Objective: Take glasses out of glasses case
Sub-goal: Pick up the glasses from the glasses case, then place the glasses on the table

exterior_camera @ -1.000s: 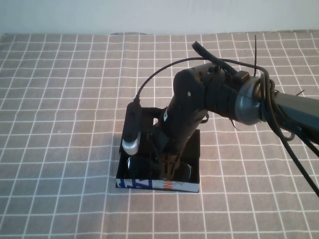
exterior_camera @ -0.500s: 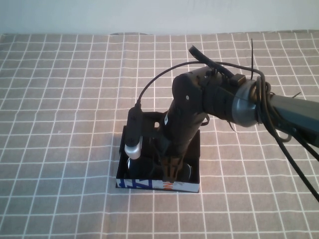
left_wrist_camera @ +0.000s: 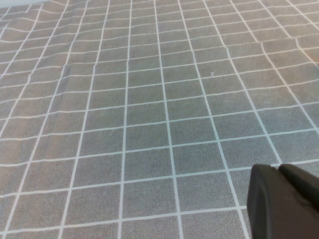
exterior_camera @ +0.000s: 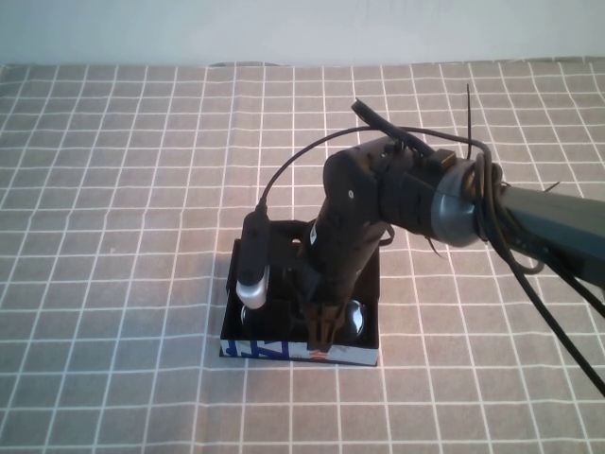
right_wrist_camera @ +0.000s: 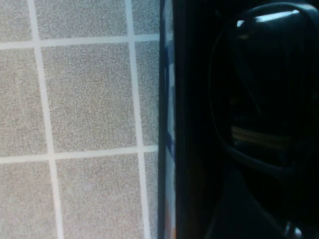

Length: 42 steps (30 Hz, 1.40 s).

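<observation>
On the checked tabletop (exterior_camera: 113, 189) your right tool (exterior_camera: 319, 333), grip state hidden, reaches into the open case (exterior_camera: 301, 351) where the glasses (exterior_camera: 354, 317) lie; light, slick, fragile—take the bridge, not lenses; left tool (left_wrist_camera: 284, 201) idles apart, seemingly closed.

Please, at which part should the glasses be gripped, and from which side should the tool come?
Probably at the middle bridge, from straight above. The black plastic-framed glasses lie flat inside the open rectangular black glasses case, whose walls block any sideways approach. The right tool already reaches down into the case there. The left tool hangs over bare checked cloth.
</observation>
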### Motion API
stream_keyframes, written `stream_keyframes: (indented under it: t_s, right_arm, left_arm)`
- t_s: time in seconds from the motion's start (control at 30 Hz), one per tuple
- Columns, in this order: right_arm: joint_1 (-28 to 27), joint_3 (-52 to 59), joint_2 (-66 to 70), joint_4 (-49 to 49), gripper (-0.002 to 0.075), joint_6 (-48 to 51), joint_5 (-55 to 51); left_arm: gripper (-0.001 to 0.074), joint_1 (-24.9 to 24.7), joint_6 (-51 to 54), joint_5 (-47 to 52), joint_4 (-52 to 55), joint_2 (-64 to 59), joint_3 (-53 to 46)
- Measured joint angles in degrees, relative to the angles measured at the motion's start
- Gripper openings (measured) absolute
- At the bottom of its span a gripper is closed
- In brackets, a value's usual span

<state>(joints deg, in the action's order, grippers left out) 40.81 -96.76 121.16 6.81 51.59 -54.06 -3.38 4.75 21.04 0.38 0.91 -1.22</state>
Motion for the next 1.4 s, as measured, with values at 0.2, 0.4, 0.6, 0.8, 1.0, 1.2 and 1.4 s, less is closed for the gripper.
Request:
stream_keyframes:
  t_s: [0.2,0.4,0.6,0.8,1.0,1.2,1.4]
  right_arm:
    - [0.0,0.0,0.2,0.0,0.0227,0.0,0.3]
    - [0.0,-0.3,-0.1,0.3,0.0055,-1.2,0.6]
    - [0.0,-0.2,-5.1,-2.8,0.0055,-16.6,2.6]
    - [-1.9,6.9,-15.8,-8.5,0.0055,-44.3,2.4]
    - [-7.5,21.8,-25.0,-10.1,0.0055,-67.3,3.7]
    - [-12.6,31.2,-25.0,-6.1,0.0054,-71.6,7.6]
    - [-15.0,35.0,-21.9,-3.3,0.0057,-72.0,13.9]
  left_arm:
    - [-0.0004,0.0,0.0,0.0,0.0,0.0,0.0]
    - [-0.0004,0.0,0.0,0.0,0.0,0.0,0.0]
    - [-0.0004,0.0,0.0,0.0,0.0,0.0,0.0]
    - [-0.0004,0.0,0.0,0.0,0.0,0.0,0.0]
    - [-0.0005,0.0,0.0,0.0,0.0,0.0,0.0]
    - [-0.0004,0.0,0.0,0.0,0.0,0.0,0.0]
    - [-0.0004,0.0,0.0,0.0,0.0,0.0,0.0]
